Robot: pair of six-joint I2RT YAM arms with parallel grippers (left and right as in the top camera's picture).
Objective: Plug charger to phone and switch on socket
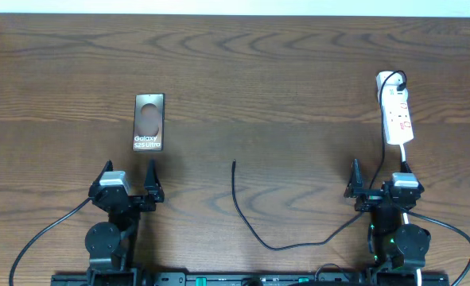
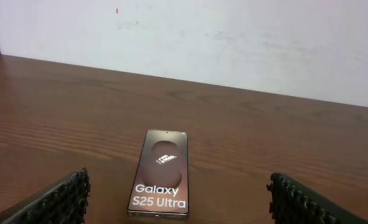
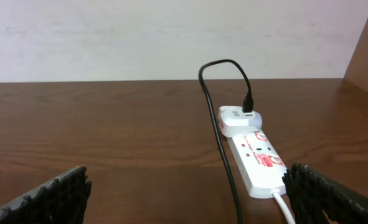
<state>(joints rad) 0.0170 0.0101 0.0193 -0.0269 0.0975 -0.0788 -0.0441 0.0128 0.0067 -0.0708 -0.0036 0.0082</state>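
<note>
The phone (image 1: 148,122) lies flat on the table at the left, its "Galaxy S25 Ultra" lettering facing up; it also shows in the left wrist view (image 2: 161,173). My left gripper (image 1: 129,183) is open and empty, just in front of the phone. The white socket strip (image 1: 396,111) lies at the right, with a white adapter plugged in at its far end (image 3: 240,119). The thin black charger cable (image 1: 254,232) curves across the table, its free tip (image 1: 234,163) in the middle. My right gripper (image 1: 378,181) is open and empty, in front of the strip (image 3: 256,162).
The strip's white cord (image 3: 284,208) runs back toward the right arm's base. The black charger cable (image 3: 224,162) runs along the strip's left side. A pale wall stands behind the table's far edge.
</note>
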